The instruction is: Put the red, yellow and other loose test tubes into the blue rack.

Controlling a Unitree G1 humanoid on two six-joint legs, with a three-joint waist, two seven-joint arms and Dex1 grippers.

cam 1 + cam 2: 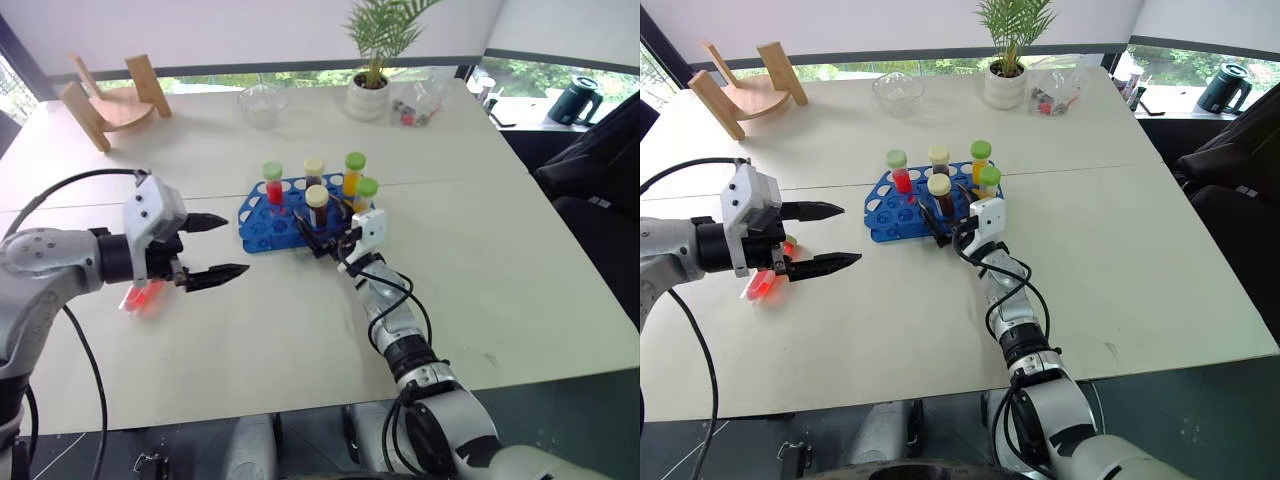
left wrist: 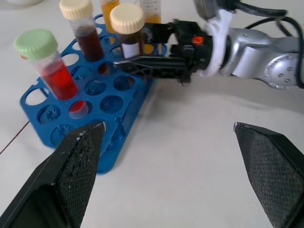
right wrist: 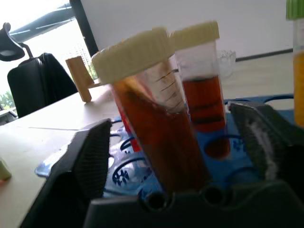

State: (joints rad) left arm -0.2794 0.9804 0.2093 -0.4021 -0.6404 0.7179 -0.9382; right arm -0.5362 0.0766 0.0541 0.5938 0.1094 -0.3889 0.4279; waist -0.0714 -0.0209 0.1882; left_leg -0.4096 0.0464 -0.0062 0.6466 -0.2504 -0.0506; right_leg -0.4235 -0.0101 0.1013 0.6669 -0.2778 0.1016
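Since the brown tube (image 1: 317, 204) sits tilted in the blue rack (image 1: 262, 226) near the middle of the rack's front edge, I keep my right gripper (image 1: 318, 238) spread wide and back out straight, without nudging it.

text: none legible | tube (image 3: 164, 123): graduation marks, no readable numbers

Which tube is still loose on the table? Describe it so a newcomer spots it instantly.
Start at the blue rack mid-table, then look toward the left tool. Beneath that tool lies a red-liquid tube on its side on the tabletop; the other tubes stand upright in the rack.
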